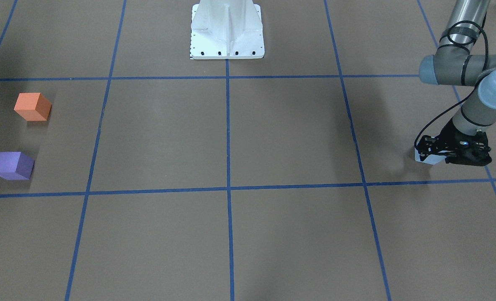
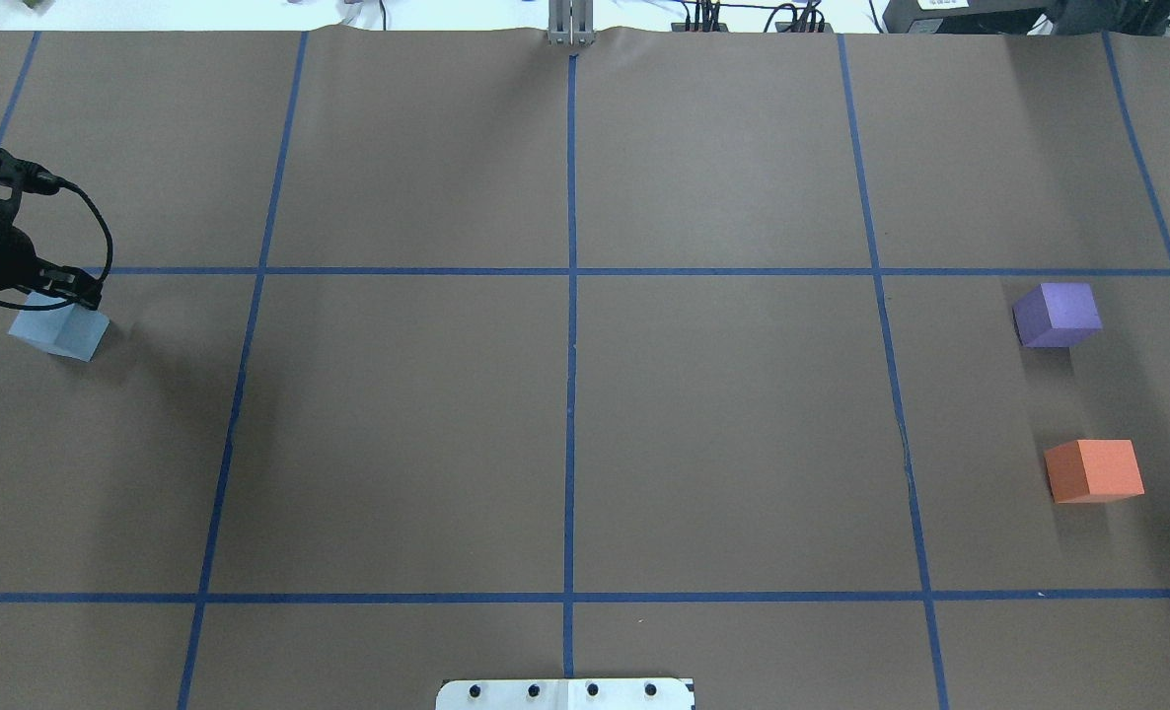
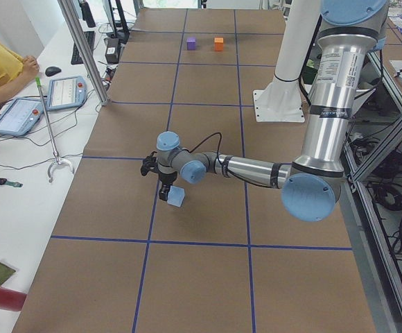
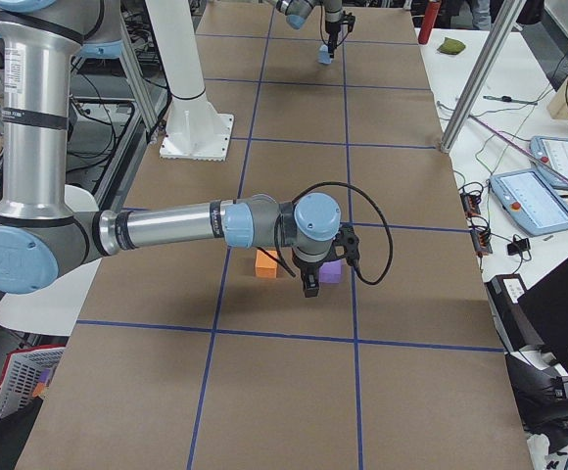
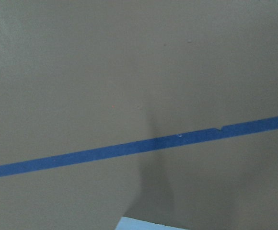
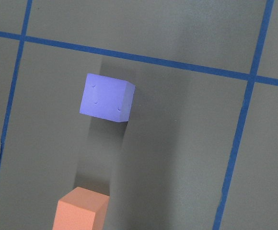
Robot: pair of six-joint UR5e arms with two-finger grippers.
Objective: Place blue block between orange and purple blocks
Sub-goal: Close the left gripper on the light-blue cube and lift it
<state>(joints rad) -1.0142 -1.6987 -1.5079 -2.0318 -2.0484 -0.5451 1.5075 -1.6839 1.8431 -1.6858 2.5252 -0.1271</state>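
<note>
1. Table point(image 2: 585, 444) – brown, with a grid of blue tape.
2. Right gripper point(image 4: 309, 286) hovers over purple block point(image 2: 1059, 314) and orange block point(image 2: 1095, 470); its jaws are open.
3. Left gripper point(image 2: 62, 289) is at blue block point(image 2: 60, 330), at the table's 9 o'clock in the overhead view – not gripping it yet.
4. The purple block is at the orange block's 12 o'clock, apart from it.

You see the table point(image 2: 723, 434) covered with brown paper point(image 2: 407, 158), and blue tape lines point(image 2: 571, 394) divide it into large rectangles. At the middle of the edge on the robot's side, a white base plate point(image 1: 227, 46) stands on the paper. Near the table's left end lies the blue block point(image 2: 62, 333), just beside a tape line. Near the right end you find the purple block point(image 2: 1059, 314) and the orange block point(image 2: 1093, 470), apart from each other. The purple one is closer to the operators' edge, the orange one closer to the robot's edge.
</note>
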